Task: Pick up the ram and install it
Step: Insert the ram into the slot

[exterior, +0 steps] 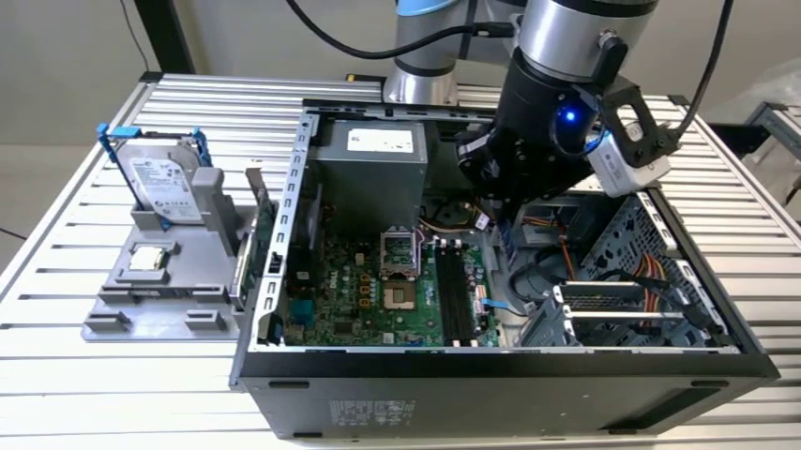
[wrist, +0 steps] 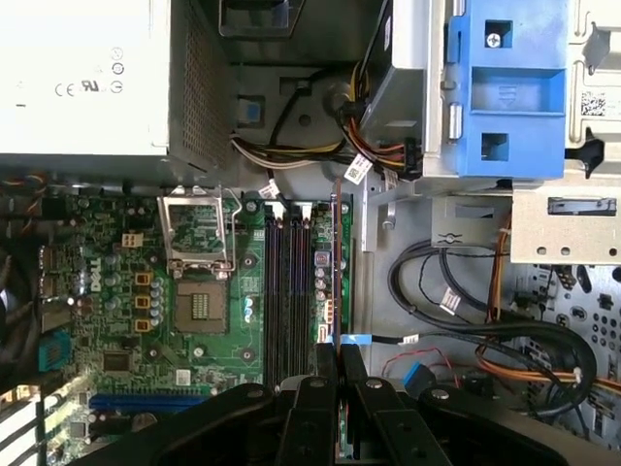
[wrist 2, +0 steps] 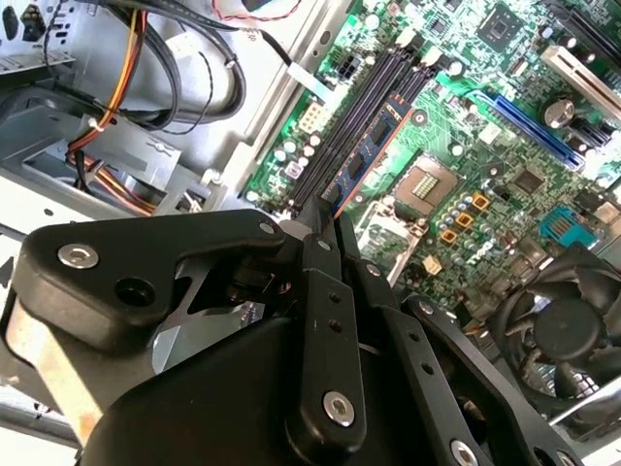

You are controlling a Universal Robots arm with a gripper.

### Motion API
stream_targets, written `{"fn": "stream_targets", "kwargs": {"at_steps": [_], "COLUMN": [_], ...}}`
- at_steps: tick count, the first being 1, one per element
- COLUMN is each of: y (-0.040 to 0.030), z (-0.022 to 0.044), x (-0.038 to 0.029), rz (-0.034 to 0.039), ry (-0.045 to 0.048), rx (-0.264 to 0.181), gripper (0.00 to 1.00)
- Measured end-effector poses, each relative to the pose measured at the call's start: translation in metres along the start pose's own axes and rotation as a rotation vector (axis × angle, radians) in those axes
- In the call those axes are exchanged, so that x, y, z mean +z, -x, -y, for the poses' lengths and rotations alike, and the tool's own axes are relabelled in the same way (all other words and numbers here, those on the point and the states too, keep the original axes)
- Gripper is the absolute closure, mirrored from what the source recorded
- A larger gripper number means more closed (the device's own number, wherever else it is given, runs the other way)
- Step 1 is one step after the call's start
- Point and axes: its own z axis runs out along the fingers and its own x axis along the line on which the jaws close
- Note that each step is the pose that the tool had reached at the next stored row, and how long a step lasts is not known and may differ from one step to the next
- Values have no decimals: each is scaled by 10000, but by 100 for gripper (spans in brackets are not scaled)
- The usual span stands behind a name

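Up above the motherboard (wrist: 116, 320) we see our gripper (wrist 2: 325, 218) pinching the ram (wrist 2: 364, 155), its length aligned along the memory slots (wrist: 283, 291).

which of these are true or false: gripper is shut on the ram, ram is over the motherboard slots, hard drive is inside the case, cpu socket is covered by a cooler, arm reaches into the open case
1. The gripper is shut on the ram. True.
2. The ram stands above the memory slots. False: it is held to the side of them.
3. The hard drive is inside the computer case. False: it stands in a grey holder outside the case.
4. The processor socket is covered by a cooler. False: it is bare.
5. The arm reaches into the open case. True.
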Motion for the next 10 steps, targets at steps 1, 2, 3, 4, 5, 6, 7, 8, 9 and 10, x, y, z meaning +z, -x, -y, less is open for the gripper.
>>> {"fn": "stream_targets", "kwargs": {"at_steps": [1, 2, 3, 4, 5, 6, 7, 8, 9, 10], "y": [0, 0, 0, -1, -1, -1, -1, -1, -1, -1], "z": [0, 0, 0, -1, -1, -1, -1, -1, -1, -1], "x": [4, 8, 13, 19, 24, 30, 36, 42, 48, 54], "rz": [0, -1, -1, -1, 0, 0, 0, 0, 0, 0], "ry": [-2, -3, -4, -4, -5, -6, -8, -7, -7, -7], "rx": [0, 0, 0, 1, 1, 1, 0, 0, 0, 0], "gripper": [100, 100, 100, 100, 100, 100, 100, 100, 100, 100]}}
